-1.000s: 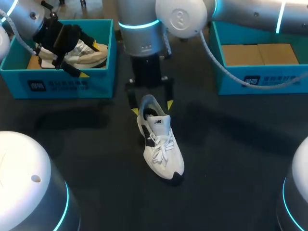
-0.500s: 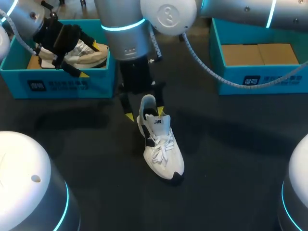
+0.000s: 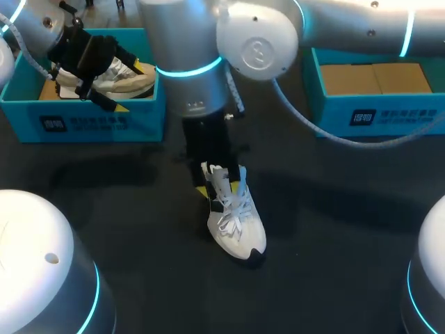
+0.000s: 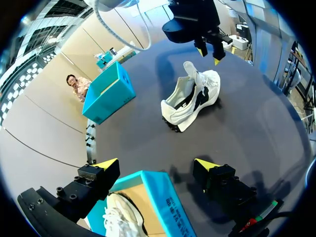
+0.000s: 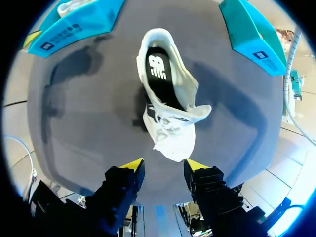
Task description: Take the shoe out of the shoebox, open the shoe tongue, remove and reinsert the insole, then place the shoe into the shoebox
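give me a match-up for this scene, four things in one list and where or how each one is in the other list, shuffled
Column A
1. lone shoe
2. left shoebox
3. right shoebox
4. right gripper

Column B
a. shows only brown cardboard inside
b. half open, just above the lone shoe
c. holds a second shoe
d. lies on the dark table between the two boxes

Pairs: 1-d, 2-c, 3-a, 4-b
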Controlling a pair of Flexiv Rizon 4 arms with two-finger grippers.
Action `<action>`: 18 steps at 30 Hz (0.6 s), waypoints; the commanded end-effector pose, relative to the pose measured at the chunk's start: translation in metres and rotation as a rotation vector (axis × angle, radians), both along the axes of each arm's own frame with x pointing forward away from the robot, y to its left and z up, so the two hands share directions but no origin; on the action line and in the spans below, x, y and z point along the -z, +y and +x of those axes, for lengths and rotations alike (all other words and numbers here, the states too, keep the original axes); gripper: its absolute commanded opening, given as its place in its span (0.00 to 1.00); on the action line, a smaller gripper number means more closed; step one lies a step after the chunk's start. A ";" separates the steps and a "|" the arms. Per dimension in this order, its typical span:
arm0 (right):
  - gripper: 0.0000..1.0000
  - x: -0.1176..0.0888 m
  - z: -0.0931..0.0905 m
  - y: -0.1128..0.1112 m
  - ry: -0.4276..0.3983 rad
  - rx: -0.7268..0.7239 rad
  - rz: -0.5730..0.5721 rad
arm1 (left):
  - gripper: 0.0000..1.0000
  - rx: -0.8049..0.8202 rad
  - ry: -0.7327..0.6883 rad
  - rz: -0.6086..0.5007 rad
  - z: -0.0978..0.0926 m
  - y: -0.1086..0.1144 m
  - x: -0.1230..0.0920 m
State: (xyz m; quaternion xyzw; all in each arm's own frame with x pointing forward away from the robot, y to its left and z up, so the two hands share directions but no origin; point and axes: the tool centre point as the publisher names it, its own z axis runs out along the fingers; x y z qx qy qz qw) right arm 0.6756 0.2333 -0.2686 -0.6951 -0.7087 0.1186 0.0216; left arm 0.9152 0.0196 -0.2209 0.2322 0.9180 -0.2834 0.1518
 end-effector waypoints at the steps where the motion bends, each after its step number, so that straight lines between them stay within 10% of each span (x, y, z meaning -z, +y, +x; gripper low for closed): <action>1: 0.49 0.009 -0.003 -0.016 -0.005 0.005 0.048 | 1.00 0.000 0.002 0.004 0.000 0.000 -0.001; 18: 0.43 0.043 0.030 -0.036 0.002 -0.085 0.121 | 1.00 0.000 0.002 0.004 0.000 0.000 -0.001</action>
